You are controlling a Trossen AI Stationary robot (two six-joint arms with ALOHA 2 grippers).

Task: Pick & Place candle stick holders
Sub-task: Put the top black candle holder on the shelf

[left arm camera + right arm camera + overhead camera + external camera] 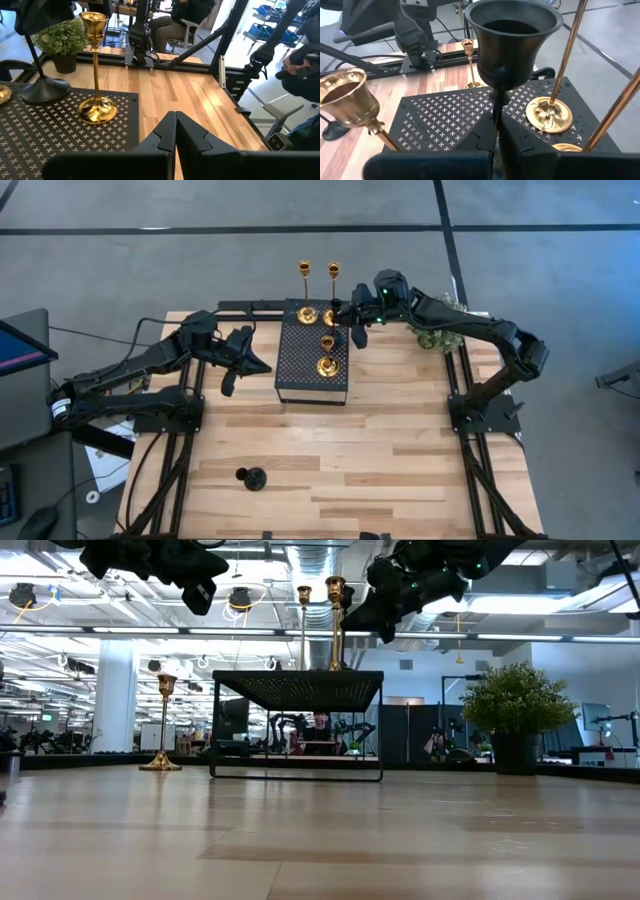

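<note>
Three gold candle stick holders (305, 313) (333, 317) (327, 365) stand on their round bases on the black perforated platform (300, 375). Another gold one (162, 730) stands on the table to the platform's left. A black one (252, 478) stands near the table's front left. My right gripper (352, 330) is shut on a second black holder (512, 30) over the platform's far right part. My left gripper (228, 383) hangs shut and empty to the platform's left. My right gripper pinches the black holder's thin stem (496, 97), just below its cup, between its two fingers. The fingers come from the table's right, slanting a little downward, across the stem. The holder stands upright; its base (45, 90) is on or just above the platform, which I cannot tell.
A small green plant (440, 330) sits at the far right behind my right arm. The tall gold stems (570, 50) stand close beside the held holder. Bare wood spreads across the table's near half (380, 470). A person sits beyond the far edge (320, 730).
</note>
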